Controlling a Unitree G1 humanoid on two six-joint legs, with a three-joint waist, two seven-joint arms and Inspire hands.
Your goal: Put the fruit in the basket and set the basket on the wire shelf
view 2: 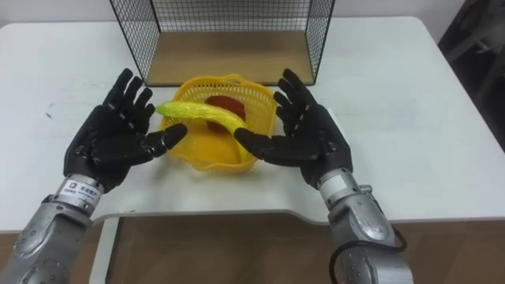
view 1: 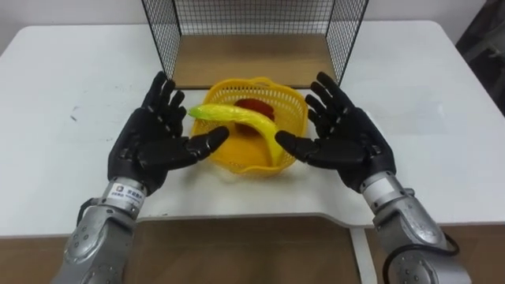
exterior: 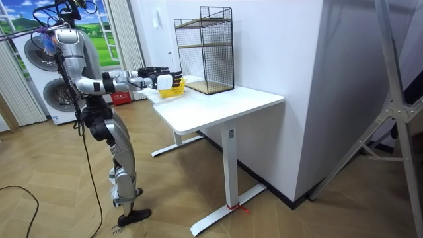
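Banana (view 1: 235,117), red fruit (view 1: 254,106) and orange fruit lie in the basket (view 1: 295,104) near the front edge of the surface (view 1: 71,79), with left hand (view 1: 154,143) and right hand (view 1: 347,140) flanking it, fingers spread (holding nothing), so the next move is probably clasping and lifting it onto the wire shelf (view 1: 252,24).

There is one basket (view 1: 293,110) in the middle, with one banana (view 1: 237,117), one red fruit (view 1: 254,106) and one orange fruit. One wire shelf (view 1: 252,59) stands at the top
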